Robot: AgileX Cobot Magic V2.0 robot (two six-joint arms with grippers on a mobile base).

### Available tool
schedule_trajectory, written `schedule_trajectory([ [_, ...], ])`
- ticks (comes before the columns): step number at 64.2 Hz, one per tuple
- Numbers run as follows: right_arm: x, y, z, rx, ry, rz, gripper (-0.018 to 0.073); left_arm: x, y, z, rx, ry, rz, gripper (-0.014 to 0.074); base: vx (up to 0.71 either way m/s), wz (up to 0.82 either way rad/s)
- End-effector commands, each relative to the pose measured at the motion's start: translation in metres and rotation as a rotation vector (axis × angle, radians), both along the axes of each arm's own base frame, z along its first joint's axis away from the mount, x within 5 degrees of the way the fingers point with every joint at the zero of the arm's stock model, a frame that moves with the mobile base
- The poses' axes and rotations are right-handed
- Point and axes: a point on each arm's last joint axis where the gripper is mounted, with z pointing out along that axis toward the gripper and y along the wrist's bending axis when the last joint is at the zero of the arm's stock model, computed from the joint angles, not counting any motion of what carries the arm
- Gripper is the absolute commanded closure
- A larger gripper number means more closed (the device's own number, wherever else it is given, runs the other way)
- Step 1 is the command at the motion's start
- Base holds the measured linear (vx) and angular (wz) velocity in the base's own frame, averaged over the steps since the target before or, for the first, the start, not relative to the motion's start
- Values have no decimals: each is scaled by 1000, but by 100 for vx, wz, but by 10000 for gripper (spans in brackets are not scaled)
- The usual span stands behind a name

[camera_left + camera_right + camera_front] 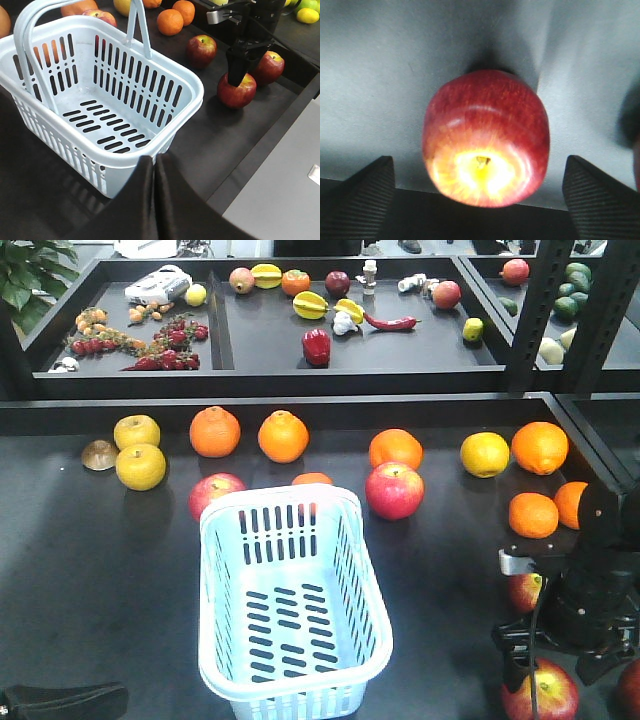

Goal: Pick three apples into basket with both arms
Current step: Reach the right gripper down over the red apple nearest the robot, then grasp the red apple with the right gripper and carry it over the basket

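A dark red apple (486,137) with a yellow patch around its stem dimple is seen resting on the dark surface (380,75), right of the pale basket (280,494). It lies centred between the wide-spread fingers (362,200) of the right claw (477,167), untouched. The left claw (155,165) is closed on nothing.

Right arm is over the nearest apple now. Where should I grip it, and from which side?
Grip the apple across its widest middle, coming straight down from above. It is round and sits with its stem dimple roughly upward on the table, so its flanks offer matching surfaces. The open right gripper has one finger on either side, with bare table beside both.
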Motion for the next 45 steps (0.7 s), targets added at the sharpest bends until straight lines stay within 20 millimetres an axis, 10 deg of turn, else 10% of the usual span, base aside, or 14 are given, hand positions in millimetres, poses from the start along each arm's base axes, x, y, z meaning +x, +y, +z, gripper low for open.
schedule_trajectory([
  [1,4,0,7,-4,-21,6,-74,3,-1,10,-52,-11,24,603,0,0],
  [26,3,0,-21,-7,75,-4,-3,3,-1,10,-52,-11,24,603,0,0],
  [45,7,3,6,41,-7,27,316,3,-1,10,-52,-11,24,603,0,0],
])
